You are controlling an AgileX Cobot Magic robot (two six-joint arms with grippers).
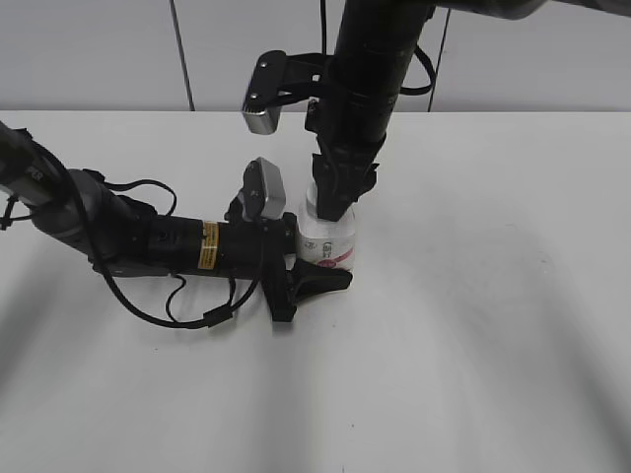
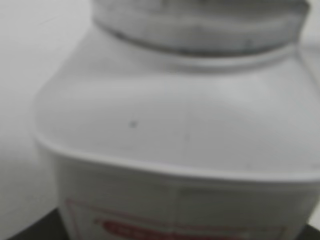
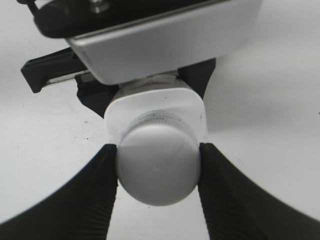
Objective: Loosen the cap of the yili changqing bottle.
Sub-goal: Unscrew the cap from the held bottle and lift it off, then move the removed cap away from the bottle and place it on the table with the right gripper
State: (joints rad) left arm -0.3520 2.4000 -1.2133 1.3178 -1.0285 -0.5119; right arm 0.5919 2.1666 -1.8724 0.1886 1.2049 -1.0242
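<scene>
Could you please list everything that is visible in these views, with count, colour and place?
yili changqing bottle: one, white with a pink-red label, upright on the table near the middle, held at its body by the left gripper.
cap: one, white, on the bottle's neck, clamped between the right gripper's fingers.
table: one, white, under everything.
wall: pale grey panels with dark seams, behind the table.
left gripper: one, black, reaching in low from the left, closed around the bottle.
right gripper: one, black ribbed fingers, coming down from above, one on each side of the cap.
</scene>
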